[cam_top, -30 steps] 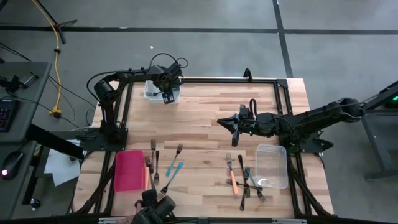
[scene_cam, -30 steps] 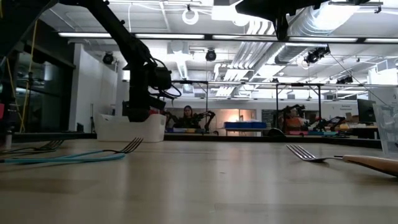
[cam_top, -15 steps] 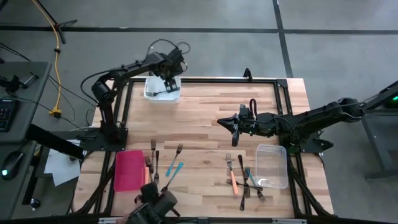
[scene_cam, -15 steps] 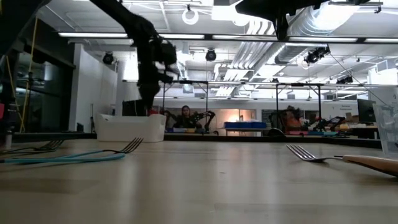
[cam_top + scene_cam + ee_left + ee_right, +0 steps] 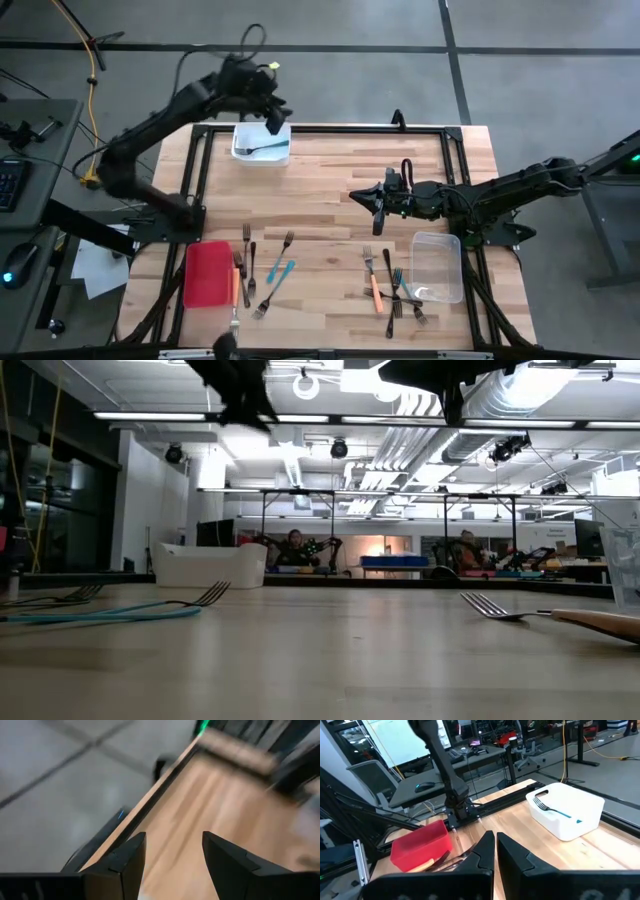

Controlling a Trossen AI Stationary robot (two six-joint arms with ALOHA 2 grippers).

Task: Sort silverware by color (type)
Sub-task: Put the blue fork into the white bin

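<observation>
My left gripper (image 5: pixel 272 118) hangs open and empty high above the white tub (image 5: pixel 262 145) at the table's far edge; its own view (image 5: pixel 172 865) shows only the table edge between the fingers. A fork (image 5: pixel 551 808) lies in that tub. My right gripper (image 5: pixel 374 205) waits shut over the table's middle, touching nothing (image 5: pixel 495 851). Silverware lies flat on the table in two groups: dark and teal forks (image 5: pixel 276 272) near the red tray (image 5: pixel 207 273), and dark, teal and orange-handled forks (image 5: pixel 386 288) beside the clear tub (image 5: pixel 437 265).
A black frame runs around the wooden table (image 5: pixel 330 180). The red tray sits at the near left, the clear tub at the near right. In the low view a teal fork (image 5: pixel 110 611) lies on the left and a fork (image 5: pixel 500 606) on the right.
My left gripper has risen from inside the white tub, up to the low view's top, and the arm has swung toward the far left. A fork now shows lying in the tub. The right arm has kept still.
</observation>
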